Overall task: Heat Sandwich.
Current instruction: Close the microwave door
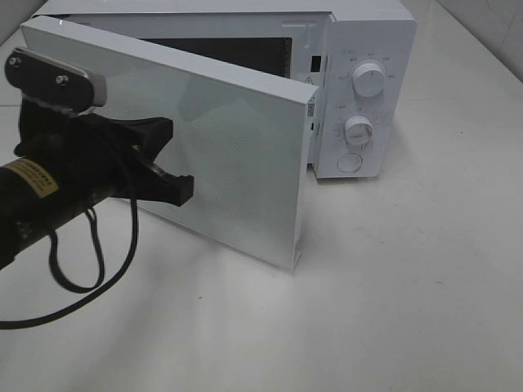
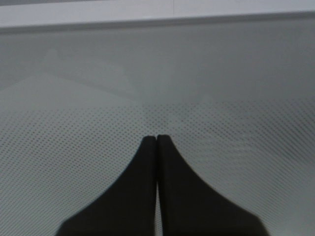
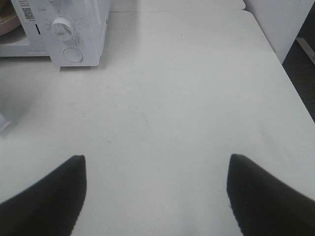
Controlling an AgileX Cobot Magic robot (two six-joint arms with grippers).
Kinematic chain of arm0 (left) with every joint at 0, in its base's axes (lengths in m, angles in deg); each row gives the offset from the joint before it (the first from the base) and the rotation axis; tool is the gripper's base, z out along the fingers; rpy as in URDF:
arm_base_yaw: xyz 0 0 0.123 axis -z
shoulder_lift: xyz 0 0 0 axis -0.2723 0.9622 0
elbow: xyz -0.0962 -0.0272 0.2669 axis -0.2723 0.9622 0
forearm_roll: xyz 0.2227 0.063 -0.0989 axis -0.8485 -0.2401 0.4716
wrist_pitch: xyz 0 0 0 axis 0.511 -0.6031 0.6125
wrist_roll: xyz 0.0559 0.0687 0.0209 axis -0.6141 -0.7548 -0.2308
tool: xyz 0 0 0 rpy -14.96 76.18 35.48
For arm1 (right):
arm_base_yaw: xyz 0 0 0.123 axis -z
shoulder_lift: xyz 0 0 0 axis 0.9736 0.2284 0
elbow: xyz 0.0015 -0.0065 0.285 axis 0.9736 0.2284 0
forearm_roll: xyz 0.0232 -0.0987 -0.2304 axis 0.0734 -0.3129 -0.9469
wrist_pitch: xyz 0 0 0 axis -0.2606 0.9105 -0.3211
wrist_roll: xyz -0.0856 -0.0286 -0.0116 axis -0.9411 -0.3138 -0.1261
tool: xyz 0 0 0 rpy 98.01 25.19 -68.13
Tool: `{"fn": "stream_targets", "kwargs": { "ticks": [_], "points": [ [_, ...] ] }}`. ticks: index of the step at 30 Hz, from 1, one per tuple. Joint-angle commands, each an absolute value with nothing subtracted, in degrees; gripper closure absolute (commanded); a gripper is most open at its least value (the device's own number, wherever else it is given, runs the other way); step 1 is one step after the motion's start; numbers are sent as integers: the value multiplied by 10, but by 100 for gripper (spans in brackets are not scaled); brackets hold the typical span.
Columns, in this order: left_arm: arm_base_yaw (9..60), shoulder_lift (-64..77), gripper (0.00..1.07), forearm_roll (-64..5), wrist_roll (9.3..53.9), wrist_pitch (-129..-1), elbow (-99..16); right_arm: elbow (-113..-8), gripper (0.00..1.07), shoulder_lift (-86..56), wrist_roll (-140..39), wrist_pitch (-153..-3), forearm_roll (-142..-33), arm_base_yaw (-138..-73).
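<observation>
L arm (image 1: 49, 188) comes in from the left of the overhead cam. L jaws are shut tight w/ nothing between them. The fingertips (image 2: 170, 152) are pressed together right at the dotted pane of the microwave door (image 1: 237, 155); can't tell if they actually touch the glass. The door stands partway open, hinged at its left end, free edge out toward the front of the bench (image 1: 409, 294). The microwave (image 1: 372, 33) is white and sits at the back of the bench, ctrl panel on its right side: upper knob (image 1: 369, 80), lower knob (image 1: 358, 131), round button (image 1: 350, 162) below both. Dark cavity shows above the door's top edge. A black cable (image 1: 136, 224) hangs in a loop from the L arm down to the bench.

R jaws are wide apart, nothing between the fingers (image 3: 44, 196), over bare bench and well apart from the microwave.

The sandwich: I can't see it in any cam, so can't tell where it is. R wrist cam catches a sliver of smth pale pinkish (image 3: 7, 22) at the cavity opening beside the ctrl panel, too cut off to ID
</observation>
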State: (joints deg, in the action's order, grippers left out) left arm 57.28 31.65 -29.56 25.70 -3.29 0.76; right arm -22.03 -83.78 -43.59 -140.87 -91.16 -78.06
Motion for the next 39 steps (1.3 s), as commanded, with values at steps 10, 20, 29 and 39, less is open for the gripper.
{"fn": "stream_targets", "kwargs": {
  "ticks": [10,20,29,39],
  "points": [
    [638,393,107,-132,142,-60,-123,-217,31,-854,-438,-1403,-910,-777],
    [642,459,107,-115,127,-92,-227,-217,31,-854,-438,-1403,-910,-777],
    [642,503,107,-115,107,-115,-299,-217,31,-854,-438,-1403,-910,-777],
    [631,545,107,-90,98,-120,-352,-217,31,-854,-438,-1403,-910,-777]
  ]
}}
